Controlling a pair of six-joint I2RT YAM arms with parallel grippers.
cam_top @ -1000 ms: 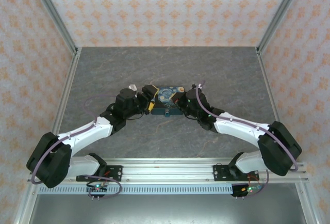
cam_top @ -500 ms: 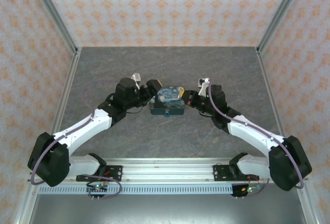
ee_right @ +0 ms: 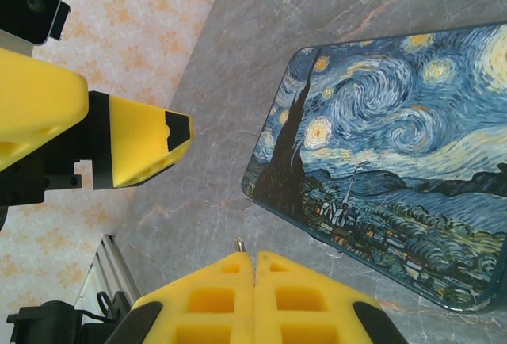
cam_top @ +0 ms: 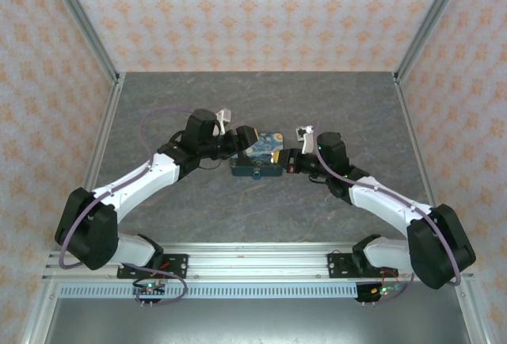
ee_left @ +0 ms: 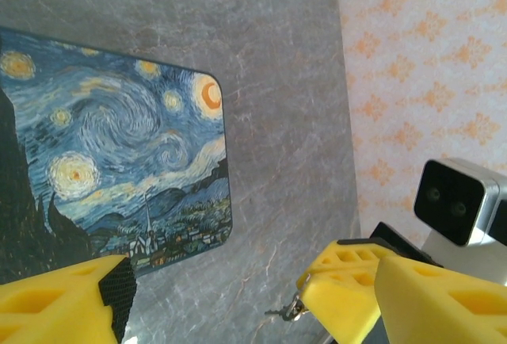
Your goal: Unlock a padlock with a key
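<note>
Padlock first: from above it's a tiny teal speck on the near side of the box, too small to tell whether it's locked or open. The box lies flat in the middle of the table with its swirling night-sky top facing up and an arm on either side.

On the right, the right gripper is well above the table just beside the box's right end. Its yellow fingers are pressed flat together, and a small metal tip pokes out between them. That looks like the key, pinched tight. The left wrist view catches the same bit of metal at those fingertips.

A touch farther back, the left gripper hangs over the far-left corner of the box. Its jaws are spread wide with nothing between them, and the painted top sits right under its camera.

Beyond the box, grey table runs to the orange-patterned wall.
</note>
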